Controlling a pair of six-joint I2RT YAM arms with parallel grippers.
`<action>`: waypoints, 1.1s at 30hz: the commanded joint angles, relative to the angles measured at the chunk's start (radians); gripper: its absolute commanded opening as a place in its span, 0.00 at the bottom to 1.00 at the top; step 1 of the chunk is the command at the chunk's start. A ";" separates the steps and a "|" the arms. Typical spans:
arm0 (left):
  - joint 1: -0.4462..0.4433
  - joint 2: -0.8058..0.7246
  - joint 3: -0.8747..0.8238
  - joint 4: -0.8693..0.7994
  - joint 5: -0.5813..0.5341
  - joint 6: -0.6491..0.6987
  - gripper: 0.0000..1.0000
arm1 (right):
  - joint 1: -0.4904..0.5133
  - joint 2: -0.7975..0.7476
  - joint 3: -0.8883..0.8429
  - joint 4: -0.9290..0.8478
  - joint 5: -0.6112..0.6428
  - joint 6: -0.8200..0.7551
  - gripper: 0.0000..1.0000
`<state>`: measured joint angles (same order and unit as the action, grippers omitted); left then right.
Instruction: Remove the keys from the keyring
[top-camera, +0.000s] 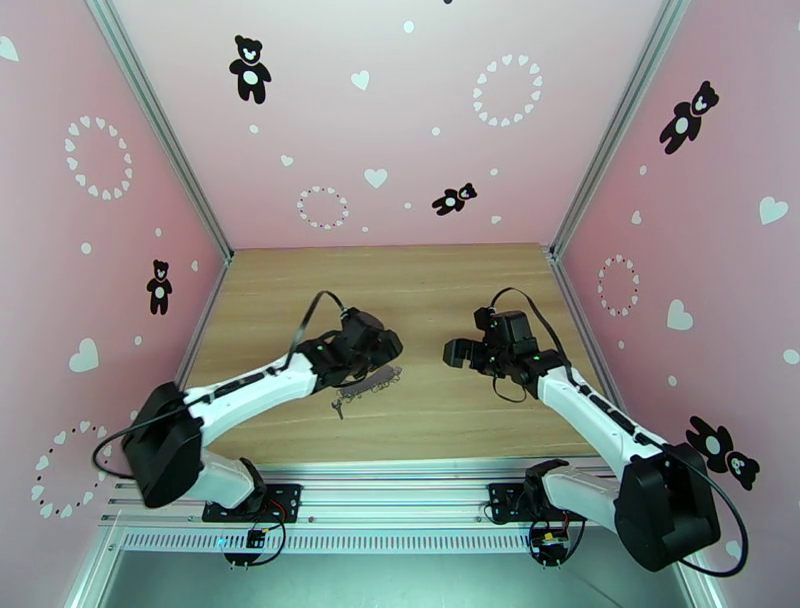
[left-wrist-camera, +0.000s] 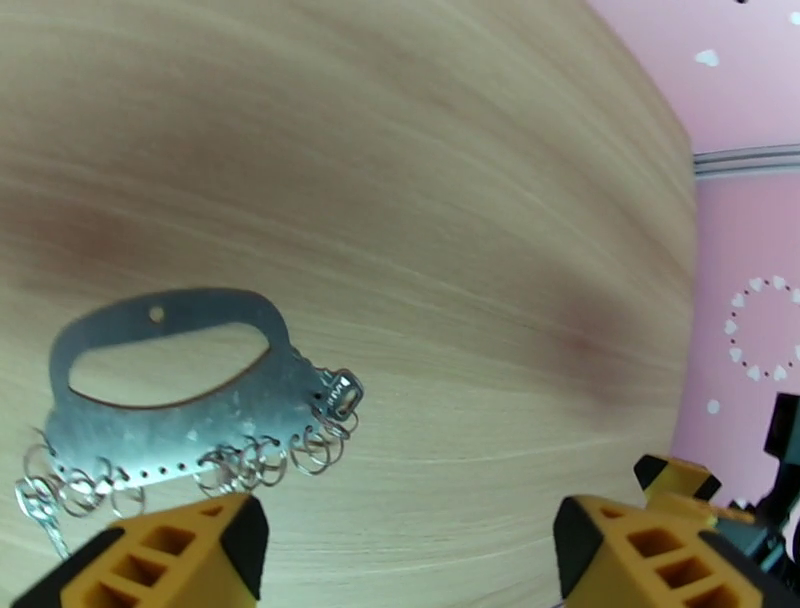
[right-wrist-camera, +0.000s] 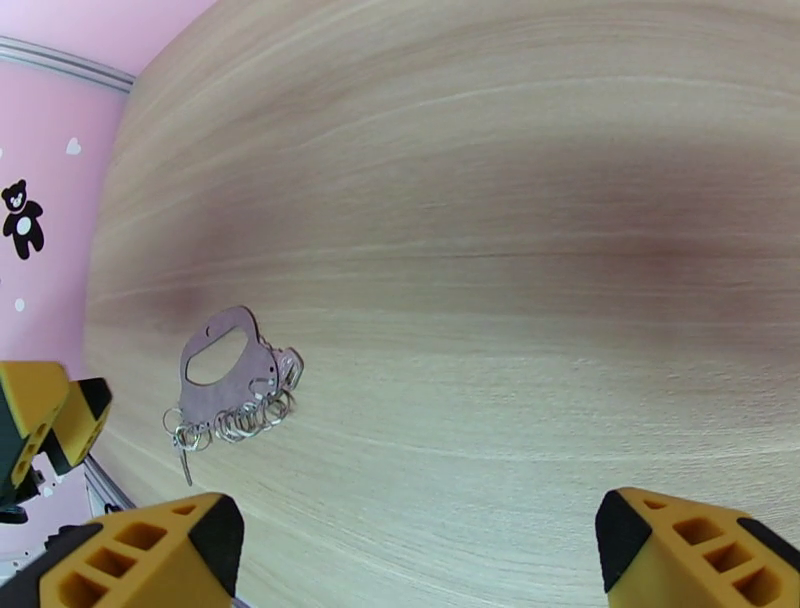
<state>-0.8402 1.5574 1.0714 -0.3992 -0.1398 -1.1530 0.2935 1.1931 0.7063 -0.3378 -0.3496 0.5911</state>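
Note:
The keyring is a flat grey metal plate with an oval cut-out and several small wire rings along its lower edge. It lies flat on the wooden table. From above, the keyring sits just in front of my left gripper, with a small key trailing toward the near left. My left gripper hangs open low over the table, its left finger right beside the ring row, nothing between the jaws. My right gripper is open and holds nothing, well away from the keyring and its thin key.
The table is boxed in by pink walls at left, back and right. My right gripper faces the left one across a short gap at mid-table. Bare wood stretches behind both arms and along the near edge.

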 joint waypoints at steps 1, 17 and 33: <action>-0.026 0.093 0.075 -0.073 -0.056 -0.088 0.74 | 0.005 0.026 -0.011 -0.013 -0.043 -0.014 0.99; -0.048 0.320 0.170 -0.130 -0.079 -0.197 0.43 | 0.005 0.123 -0.001 0.012 -0.068 -0.050 0.99; -0.048 0.380 0.212 -0.145 -0.060 -0.180 0.33 | 0.004 0.135 0.000 0.014 -0.074 -0.050 0.99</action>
<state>-0.8806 1.9198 1.2652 -0.5179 -0.1951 -1.3327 0.2935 1.3144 0.7048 -0.3332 -0.4122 0.5461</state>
